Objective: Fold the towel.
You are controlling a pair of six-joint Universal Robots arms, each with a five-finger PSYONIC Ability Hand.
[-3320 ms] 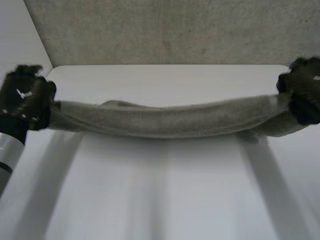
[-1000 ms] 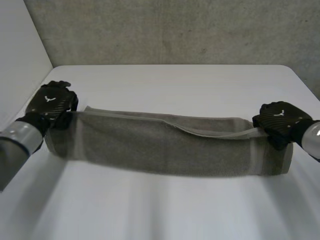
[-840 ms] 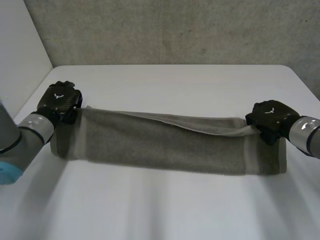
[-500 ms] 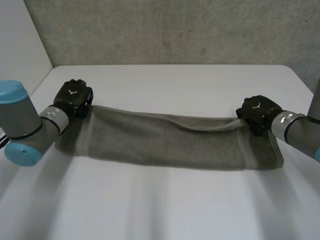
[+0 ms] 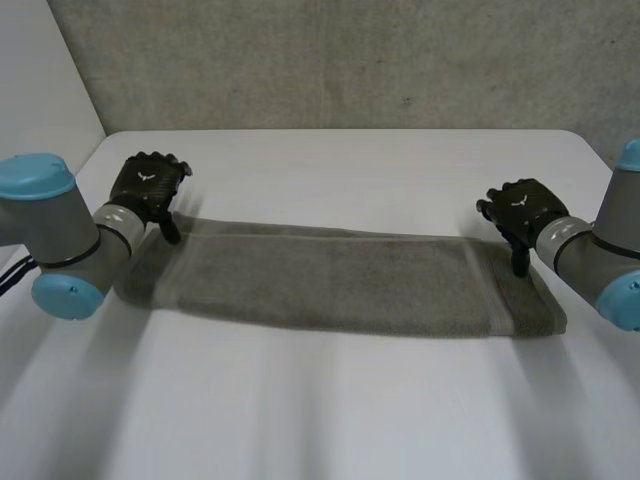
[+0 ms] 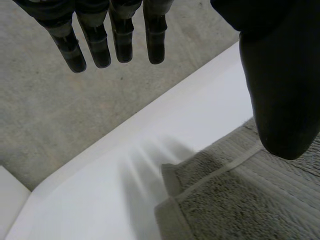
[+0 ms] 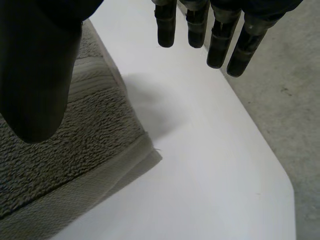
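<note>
Watching the head view, I am seeing my left hand [image 5: 148, 185] hovering at the upper left, fingers straight and spread from the thumb, holding nothing; the white mark on its back is too small to read. My right hand [image 5: 520, 210] is hanging likewise at the right. The grey towel [image 5: 330, 285] is lying as a long folded strip across the white table [image 5: 330, 410], a corner under each thumb.

A big white flat table [image 5: 350, 420] with round corners is sitting in the middle. Rough grey concrete ground [image 5: 350, 60] is showing past its far edge. A plain white panel [image 5: 35, 90] is standing by one far corner.
</note>
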